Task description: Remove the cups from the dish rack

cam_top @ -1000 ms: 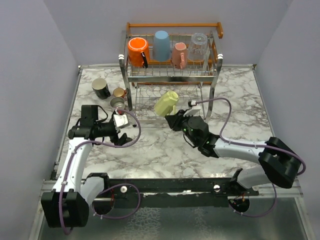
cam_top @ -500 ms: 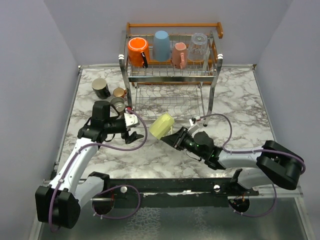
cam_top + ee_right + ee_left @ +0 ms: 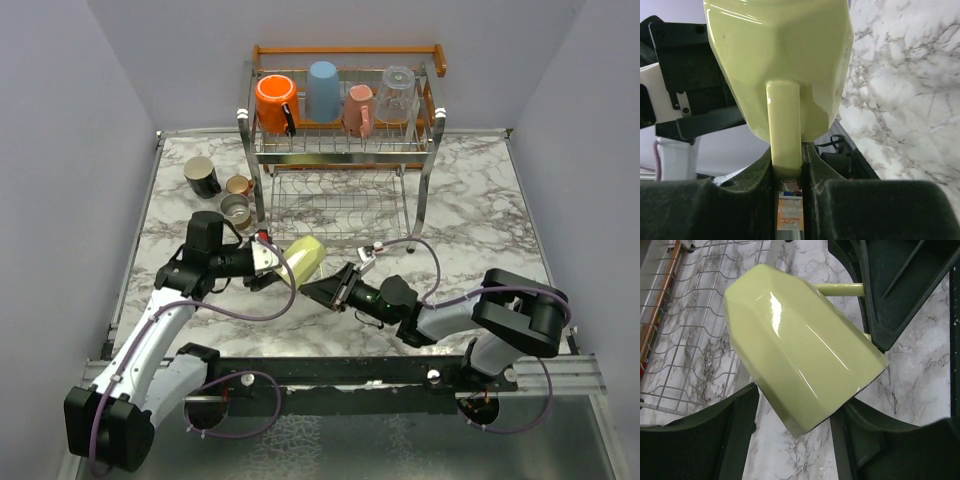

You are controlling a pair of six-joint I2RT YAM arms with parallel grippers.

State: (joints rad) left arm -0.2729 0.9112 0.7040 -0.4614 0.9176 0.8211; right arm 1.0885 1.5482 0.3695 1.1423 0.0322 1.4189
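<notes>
- The right gripper (image 3: 787,165) is clamped on the handle of the yellow mug (image 3: 303,258). It's holding the mug tipped sideways near the middle of the table (image 3: 470,200), a touch toward 7 o'clock.
- The left gripper (image 3: 795,415) has its jaws spread wide either side of the mug body, and I can't tell if they touch it. Looks like a handover to me.
- The rack (image 3: 345,48) at 12 o'clock has the orange cup (image 3: 273,100), blue cup (image 3: 322,88), pink cup (image 3: 358,108) and glass (image 3: 397,92) on its top tier. The lower tier looks bare.
- Three are out on the table at 10 o'clock: the black cup (image 3: 201,176), the tan cup (image 3: 238,185) and a small cup (image 3: 236,208).
- So roughly halfway, I'd guess: three down, one in hand, four to go.
</notes>
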